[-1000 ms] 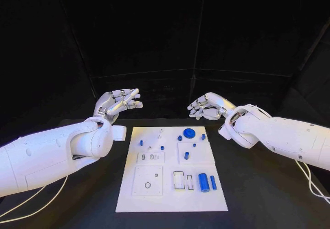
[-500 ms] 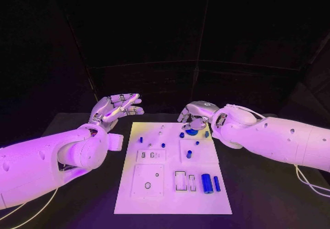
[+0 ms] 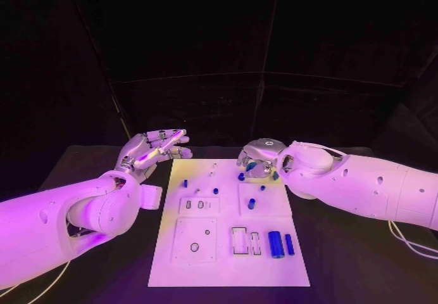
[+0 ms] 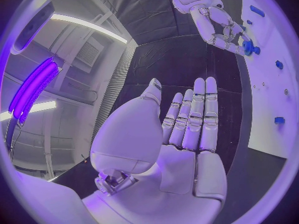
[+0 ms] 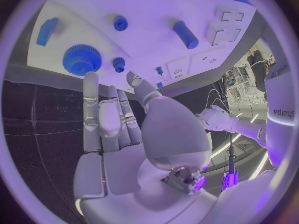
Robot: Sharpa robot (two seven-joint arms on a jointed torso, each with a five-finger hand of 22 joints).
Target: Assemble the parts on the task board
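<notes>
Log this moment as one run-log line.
left robot hand: open, beside white plastic task board | right robot hand: open, over large blue plastic gear | nothing held

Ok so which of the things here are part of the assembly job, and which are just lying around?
Part of the job:
white board
big blue gear
blue cylinder
blue peg
right hand, over the gear

Just there:
black table
left hand, open, off the board
</notes>
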